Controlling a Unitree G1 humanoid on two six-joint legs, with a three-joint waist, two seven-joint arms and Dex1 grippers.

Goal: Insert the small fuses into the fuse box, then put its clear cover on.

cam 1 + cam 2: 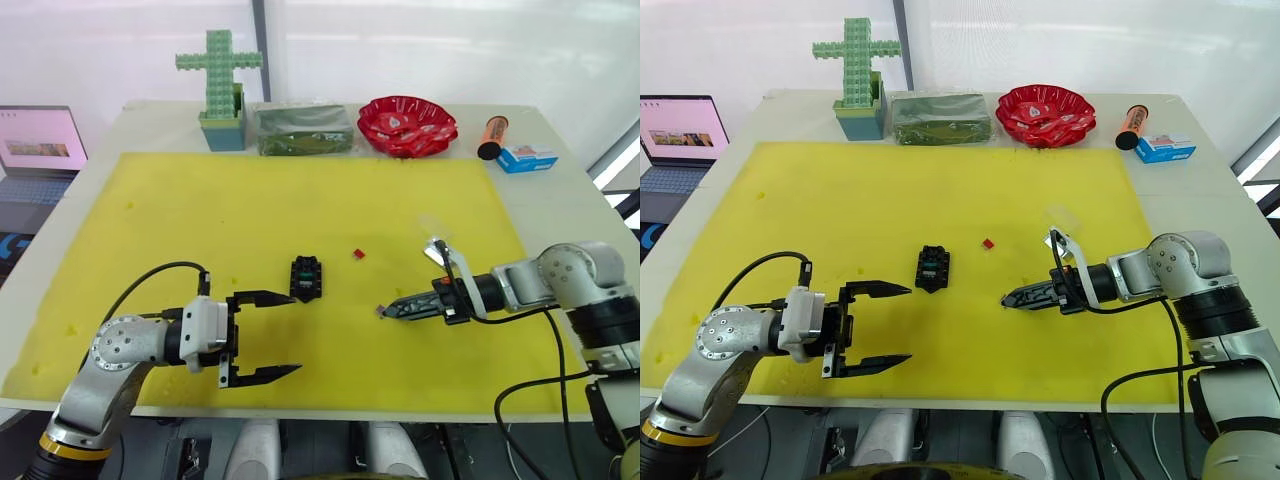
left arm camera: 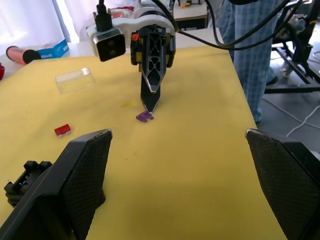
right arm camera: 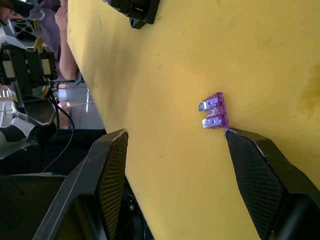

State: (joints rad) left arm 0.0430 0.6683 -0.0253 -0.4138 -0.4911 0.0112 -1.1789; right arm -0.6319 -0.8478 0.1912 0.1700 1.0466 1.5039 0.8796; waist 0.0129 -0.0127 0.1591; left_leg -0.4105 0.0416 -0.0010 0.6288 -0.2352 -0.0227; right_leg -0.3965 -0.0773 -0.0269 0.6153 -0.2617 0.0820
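Observation:
The black fuse box (image 1: 306, 278) sits mid-mat, with a speck of green on its top. A red fuse (image 1: 357, 254) lies just right of it. The purple fuse (image 3: 215, 111) lies flat on the yellow mat (image 1: 300, 200). My right gripper (image 1: 392, 309) is turned on its side and open, and one fingertip (image 3: 235, 137) touches the mat right beside this fuse. The clear cover (image 2: 75, 80) rests on the mat beyond the right gripper. My left gripper (image 1: 296, 333) stands open and empty, low over the mat, near-left of the fuse box.
Along the table's back stand a green cross-shaped block tower (image 1: 220, 80), a dark green box (image 1: 302, 128), a red bowl (image 1: 407, 125), an orange tube (image 1: 492, 137) and a blue-white packet (image 1: 526, 158). A laptop (image 1: 40, 150) sits far left. A person's legs (image 2: 250, 50) stand beside the table.

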